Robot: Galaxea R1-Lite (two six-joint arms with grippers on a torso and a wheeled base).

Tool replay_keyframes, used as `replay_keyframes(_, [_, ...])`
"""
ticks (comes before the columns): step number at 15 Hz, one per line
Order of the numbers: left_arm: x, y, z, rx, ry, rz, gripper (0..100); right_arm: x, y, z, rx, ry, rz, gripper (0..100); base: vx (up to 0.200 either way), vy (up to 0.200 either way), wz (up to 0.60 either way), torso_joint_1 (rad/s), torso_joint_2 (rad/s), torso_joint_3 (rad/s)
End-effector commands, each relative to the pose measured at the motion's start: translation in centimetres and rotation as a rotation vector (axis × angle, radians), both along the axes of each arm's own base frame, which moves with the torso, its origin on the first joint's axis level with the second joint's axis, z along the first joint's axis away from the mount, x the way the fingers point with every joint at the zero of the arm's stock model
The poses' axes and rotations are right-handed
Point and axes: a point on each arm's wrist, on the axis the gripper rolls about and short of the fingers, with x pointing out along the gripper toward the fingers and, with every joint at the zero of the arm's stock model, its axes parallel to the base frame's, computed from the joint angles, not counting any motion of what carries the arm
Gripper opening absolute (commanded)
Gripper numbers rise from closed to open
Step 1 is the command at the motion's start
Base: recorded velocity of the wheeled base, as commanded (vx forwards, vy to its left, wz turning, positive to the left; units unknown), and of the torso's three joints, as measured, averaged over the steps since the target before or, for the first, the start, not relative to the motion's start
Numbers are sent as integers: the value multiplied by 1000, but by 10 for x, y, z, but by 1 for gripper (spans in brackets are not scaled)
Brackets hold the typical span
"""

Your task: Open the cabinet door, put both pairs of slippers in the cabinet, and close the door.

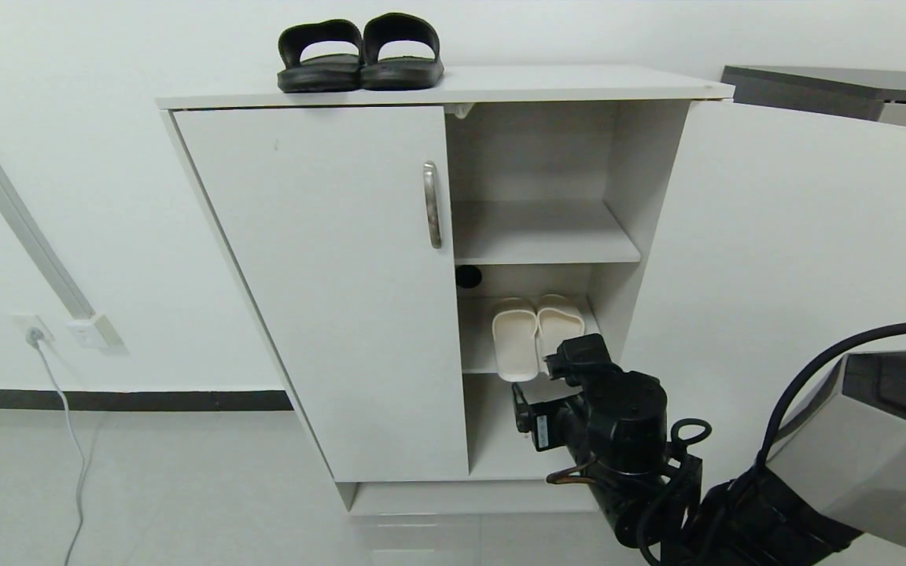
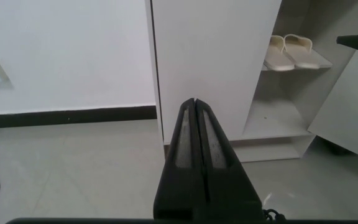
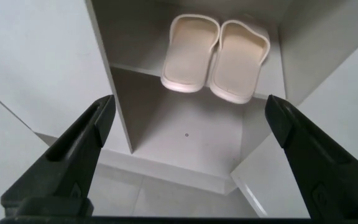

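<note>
The cabinet looks matt laminate, its handle brushed metal, black slippers rubbery

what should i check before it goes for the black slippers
1. Right door open wide: ok.
2. White slippers lying on the middle shelf: ok.
3. Their heels overhang the shelf's front edge; door clearance: cannot tell.
4. Right gripper open, apart from them: ok.
5. Black slippers side by side on the cabinet top: ok.
6. Upper shelf free for them: ok.
</note>
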Motion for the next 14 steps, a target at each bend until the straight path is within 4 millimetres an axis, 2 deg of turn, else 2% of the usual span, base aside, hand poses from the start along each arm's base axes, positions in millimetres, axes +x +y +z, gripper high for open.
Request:
replay_keyframes(1, [0, 0, 0, 0, 2, 0, 0, -1, -2, 4, 8, -9, -2, 100, 0, 0, 0, 0, 0, 0])
replay_keyframes(3, [0, 0, 0, 0, 2, 0, 0, -1, -2, 4, 7, -9, -1, 100, 0, 0, 0, 0, 0, 0])
replay_keyframes(14, [0, 0, 0, -2, 2, 0, 0, -2, -1, 5, 4, -8, 7, 100, 0, 200, 0, 4, 4, 4])
